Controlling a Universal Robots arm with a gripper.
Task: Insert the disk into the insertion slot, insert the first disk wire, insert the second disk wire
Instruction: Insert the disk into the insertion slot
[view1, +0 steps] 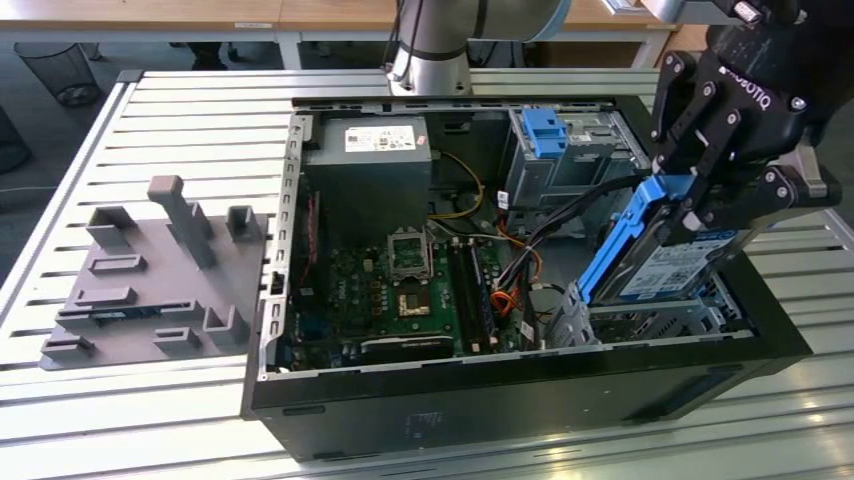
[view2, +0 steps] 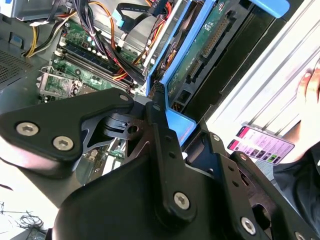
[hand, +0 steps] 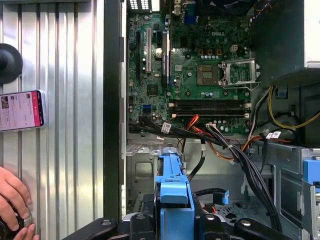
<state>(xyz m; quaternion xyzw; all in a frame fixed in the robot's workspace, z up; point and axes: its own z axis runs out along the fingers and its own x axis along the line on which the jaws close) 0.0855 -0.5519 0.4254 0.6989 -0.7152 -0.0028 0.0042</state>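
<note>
My gripper (view1: 701, 205) is shut on the disk (view1: 674, 262), a silver drive with a white label in a bright blue frame (view1: 625, 238). It hangs tilted steeply, lower end down, just above the insertion slot (view1: 657, 318), a low cage of perforated silver metal at the case's front corner on the exterior view's right. In the first wrist view the blue frame (hand: 173, 187) points at the slot (hand: 145, 167). The second wrist view shows the disk's green underside (view2: 210, 45) between the black fingers (view2: 156, 117). Black and orange cables (view1: 534, 245) lie beside the slot; I cannot tell which are the disk wires.
The open case (view1: 534, 375) lies on a slatted metal table (view1: 200, 110). A taller grey cage with a blue tab (view1: 547, 130) stands behind the slot. A grey fixture plate (view1: 154, 270) sits on the exterior view's left. A phone (hand: 20, 110) and a person's hand (hand: 12, 200) rest beside the case.
</note>
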